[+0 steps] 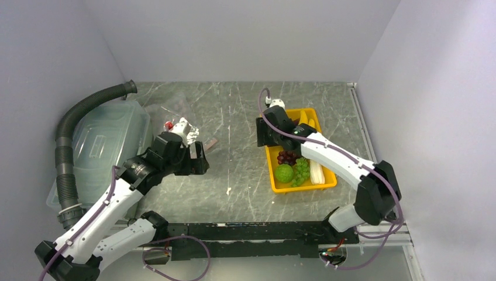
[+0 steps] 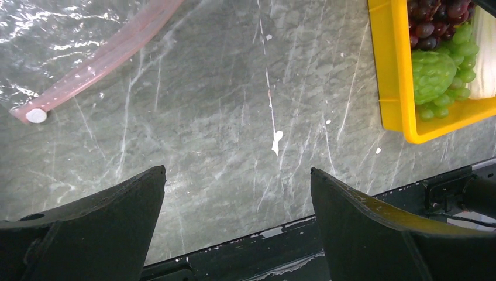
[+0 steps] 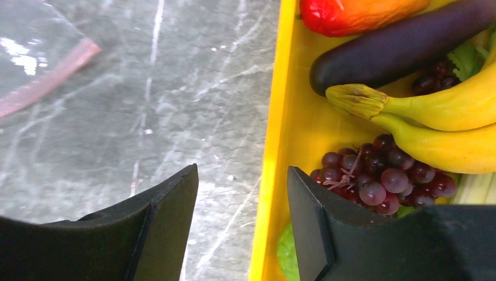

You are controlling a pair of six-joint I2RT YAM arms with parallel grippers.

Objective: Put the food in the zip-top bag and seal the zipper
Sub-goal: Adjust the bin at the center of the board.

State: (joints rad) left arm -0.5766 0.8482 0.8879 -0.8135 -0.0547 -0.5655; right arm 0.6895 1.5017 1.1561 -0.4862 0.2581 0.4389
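The clear zip-top bag (image 1: 173, 112) lies at the back left; its pink zipper (image 2: 99, 58) with a white slider (image 2: 36, 115) shows in the left wrist view and in the right wrist view (image 3: 47, 82). The food lies in a yellow tray (image 1: 304, 186): red-orange fruit (image 3: 351, 12), eggplant (image 3: 398, 47), bananas (image 3: 444, 111), dark grapes (image 3: 380, 172), green grapes (image 2: 456, 88), green round fruit (image 2: 433, 73), leek (image 2: 485, 58). My left gripper (image 2: 238, 172) is open and empty over bare table, near the zipper's end. My right gripper (image 3: 243, 170) is open, its jaws either side of the tray's left wall.
A large translucent lidded bin (image 1: 105, 146) stands at the far left with a grey ribbed hose (image 1: 67, 134) beside it. White walls close in the table on three sides. A black rail (image 1: 245, 231) runs along the near edge.
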